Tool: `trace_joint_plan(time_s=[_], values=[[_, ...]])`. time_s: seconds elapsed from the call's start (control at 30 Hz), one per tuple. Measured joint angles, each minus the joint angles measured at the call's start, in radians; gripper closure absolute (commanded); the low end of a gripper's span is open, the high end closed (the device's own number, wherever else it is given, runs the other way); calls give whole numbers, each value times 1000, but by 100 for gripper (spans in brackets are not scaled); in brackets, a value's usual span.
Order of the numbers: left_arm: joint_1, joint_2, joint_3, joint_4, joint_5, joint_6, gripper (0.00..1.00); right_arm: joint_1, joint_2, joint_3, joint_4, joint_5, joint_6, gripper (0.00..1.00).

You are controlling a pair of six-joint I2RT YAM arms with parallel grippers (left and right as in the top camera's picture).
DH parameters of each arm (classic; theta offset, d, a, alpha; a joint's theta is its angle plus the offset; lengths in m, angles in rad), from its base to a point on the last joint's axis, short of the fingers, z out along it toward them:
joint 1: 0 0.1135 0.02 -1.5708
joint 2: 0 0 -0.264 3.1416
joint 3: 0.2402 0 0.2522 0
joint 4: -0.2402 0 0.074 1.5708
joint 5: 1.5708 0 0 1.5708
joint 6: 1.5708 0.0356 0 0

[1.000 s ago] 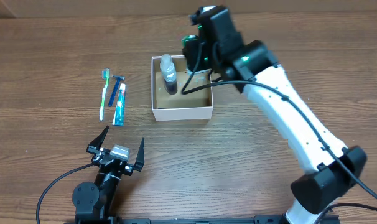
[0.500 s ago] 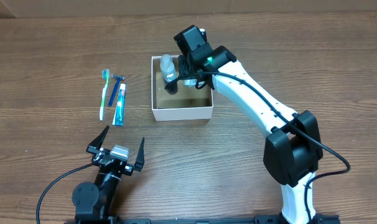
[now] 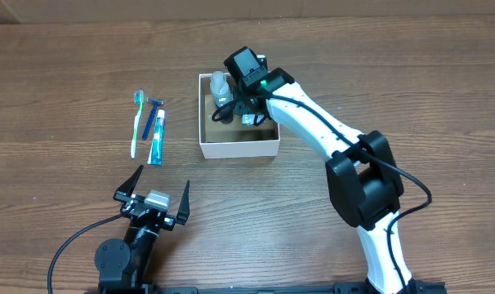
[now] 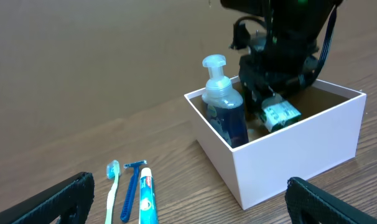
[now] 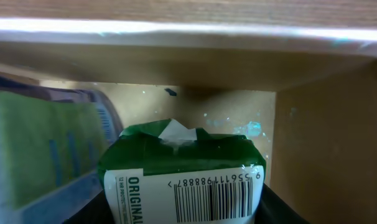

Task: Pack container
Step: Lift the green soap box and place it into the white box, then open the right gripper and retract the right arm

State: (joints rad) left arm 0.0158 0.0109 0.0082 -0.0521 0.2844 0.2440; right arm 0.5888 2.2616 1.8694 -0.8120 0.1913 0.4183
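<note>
The container (image 3: 239, 148) is a white-walled square box with a brown floor; it also shows in the left wrist view (image 4: 288, 158) and the right wrist view (image 5: 313, 124). A pump bottle (image 3: 221, 88) stands inside at its left (image 4: 224, 109). My right gripper (image 3: 249, 113) is lowered into the container, shut on a green-and-white packet (image 5: 182, 177) that also shows in the left wrist view (image 4: 280, 115). A toothbrush (image 3: 136, 122), a blue razor (image 3: 149, 114) and a toothpaste tube (image 3: 157, 139) lie left of the container. My left gripper (image 3: 153, 200) is open and empty near the front.
The wooden table (image 3: 411, 73) runs around the container. The right arm (image 3: 329, 139) reaches across from the front right to the container.
My right gripper has moved left and down into the container with the packet. The left arm has not moved.
</note>
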Motion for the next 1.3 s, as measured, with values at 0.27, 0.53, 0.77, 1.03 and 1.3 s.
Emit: trace_joint_plan(time_s=[0.27,0.53,0.77,1.03,1.3], values=[[0,0,0,0,0,0,0,0,8,0,13,0,2,45],[0,0,0,0,0,0,0,0,8,0,11,0,0,39],[0,0,0,0,0,0,0,1,8,15,-38,-2,0,33],[0,0,0,0,0,0,0,1,8,79,-79,0,-14,32],[0,0,0,0,0,0,0,0,-29,320,-314,8,-24,25]])
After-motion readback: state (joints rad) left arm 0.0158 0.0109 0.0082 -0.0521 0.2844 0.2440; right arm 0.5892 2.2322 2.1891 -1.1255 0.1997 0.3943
